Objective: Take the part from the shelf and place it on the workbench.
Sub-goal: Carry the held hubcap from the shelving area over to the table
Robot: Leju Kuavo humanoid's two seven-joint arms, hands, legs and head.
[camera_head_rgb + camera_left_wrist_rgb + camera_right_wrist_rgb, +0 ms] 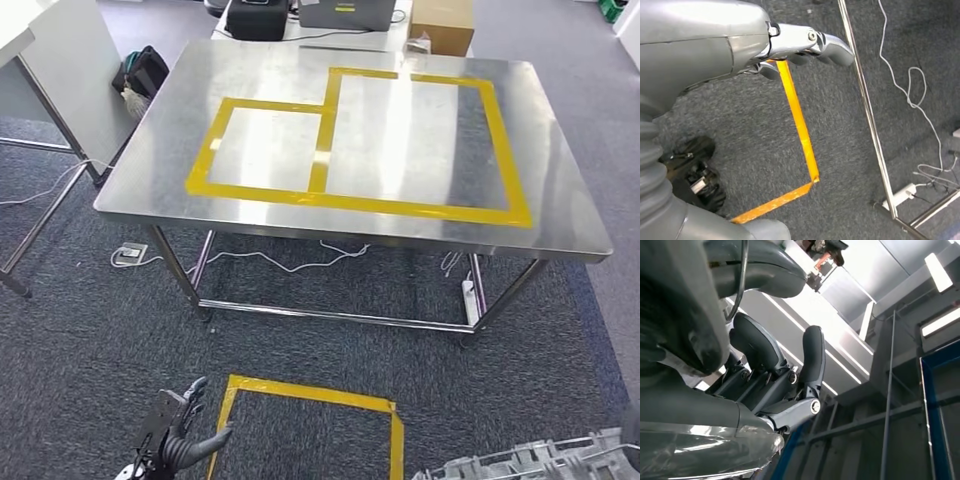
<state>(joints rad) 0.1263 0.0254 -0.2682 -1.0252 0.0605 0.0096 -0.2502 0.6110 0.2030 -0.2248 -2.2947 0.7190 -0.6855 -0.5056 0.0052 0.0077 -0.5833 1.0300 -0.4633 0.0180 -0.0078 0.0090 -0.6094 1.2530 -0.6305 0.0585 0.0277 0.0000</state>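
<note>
Left hand (pixel 175 432) hangs low at the bottom left of the head view, fingers spread and holding nothing, just beside the corner of 1 yellow tape square on the grey carpet (pixel 313 420). At the bottom right edge lies 1 long silver-grey ribbed cast metal part (pixel 528 462), its long axis running roughly side to side and rising slightly toward the right, well short of the stainless steel workbench (pixel 158 170) ahead. That bench top carries 2 adjoining yellow tape rectangles (pixel 343 200), the smaller on the left. Beyond its far edge sit 1 brown cardboard box (pixel 441 25) and 1 black case (pixel 256 18).

Seen from the left wrist, the left hand (pixel 806 45) stretches its fingers out straight above the carpet and the tape corner (pixel 808 165), beside a bench leg rail (pixel 870 120) and a white cable (pixel 911 90).

Seen from the right wrist, the right hand (pixel 772 375) curls dark fingers (pixel 813 360) upward beneath a pale ceiling; whether they grip the part I cannot tell.
</note>
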